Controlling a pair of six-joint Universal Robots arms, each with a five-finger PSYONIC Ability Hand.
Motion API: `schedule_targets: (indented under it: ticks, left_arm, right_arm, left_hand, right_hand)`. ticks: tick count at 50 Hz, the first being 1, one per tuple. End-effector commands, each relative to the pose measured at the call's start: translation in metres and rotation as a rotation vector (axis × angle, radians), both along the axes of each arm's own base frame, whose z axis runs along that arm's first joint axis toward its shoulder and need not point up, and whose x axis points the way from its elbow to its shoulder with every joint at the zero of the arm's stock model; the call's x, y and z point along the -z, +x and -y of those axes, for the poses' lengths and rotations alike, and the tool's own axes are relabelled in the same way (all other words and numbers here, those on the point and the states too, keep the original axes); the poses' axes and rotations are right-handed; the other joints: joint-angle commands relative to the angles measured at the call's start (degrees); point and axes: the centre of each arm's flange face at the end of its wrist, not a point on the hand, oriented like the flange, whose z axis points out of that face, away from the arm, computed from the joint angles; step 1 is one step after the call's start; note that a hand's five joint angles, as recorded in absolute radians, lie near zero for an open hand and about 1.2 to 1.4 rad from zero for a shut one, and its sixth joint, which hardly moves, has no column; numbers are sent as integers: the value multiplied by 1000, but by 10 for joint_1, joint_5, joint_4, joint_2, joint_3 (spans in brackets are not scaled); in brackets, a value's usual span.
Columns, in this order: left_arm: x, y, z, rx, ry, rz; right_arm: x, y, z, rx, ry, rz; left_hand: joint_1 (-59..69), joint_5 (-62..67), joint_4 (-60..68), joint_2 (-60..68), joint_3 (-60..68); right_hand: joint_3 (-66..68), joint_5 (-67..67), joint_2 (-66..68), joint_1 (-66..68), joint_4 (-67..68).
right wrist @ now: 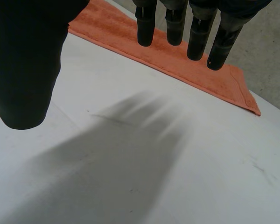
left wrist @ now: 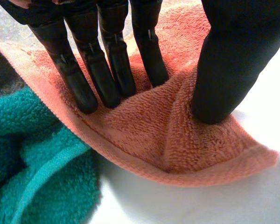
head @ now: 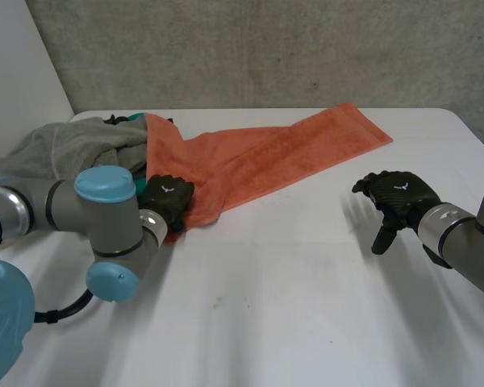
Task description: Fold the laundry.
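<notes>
Nearest the lens: left arm (head: 105, 211), grey joints and light-blue caps, bent low over the white table (head: 290, 314).

Left hand (head: 167, 198): knuckles up, set on the near-left end of the orange towel (head: 282, 157).
- Left wrist view: fingers (left wrist: 107, 70) nearly straight and side by side, tips pressed down into the terry.
- Thumb (left wrist: 233, 70) is planted on the same cloth, apart from the fingers.
- 1 soft ridge of towel rises between thumb and fingers and runs to the hemmed edge.
- Hand is spread, pressing the towel. It is not closed round it.

Right hand (head: 395, 193): over bare table at the robot's right, well apart from the towel.
- Right wrist view: fingers (right wrist: 177, 23) hang straight and slightly spread, thumb (right wrist: 23, 56) held wide.
- It holds nothing and is clear of the surface.
- The towel's far end and 1 squared corner lie beyond the fingertips.

Orange towel: 1 long strip lying flat on the diagonal, from the left hand out to the far middle of the table. Its left end is rumpled.

Beside that rumpled end:
- teal towel (left wrist: 32, 163), touching the orange hem near the left fingertips;
- grey cloth (head: 73, 145), heaped at the table's far left and touching both.

Rough grey wall (head: 266, 48) behind the table.
</notes>
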Motion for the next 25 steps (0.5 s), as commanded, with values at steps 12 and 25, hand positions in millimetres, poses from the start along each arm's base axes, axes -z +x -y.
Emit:
schedule_targets:
  ticks: [12,25]
  left_arm:
    - [-6,-8,20,12,-121,31]
    - [-174,-10,-26,41,-423,-109]
  right_arm:
    - [-1,0,-1,-1,-2,-2]
    - [-21,-1,13,87,-42,69]
  left_hand:
    - [311,319,312,313,315]
    - [311,319,312,313,315]
  right_hand:
    - [-22,-40,-26,-14,-36]
    - [-22,-40,-26,-14,-36]
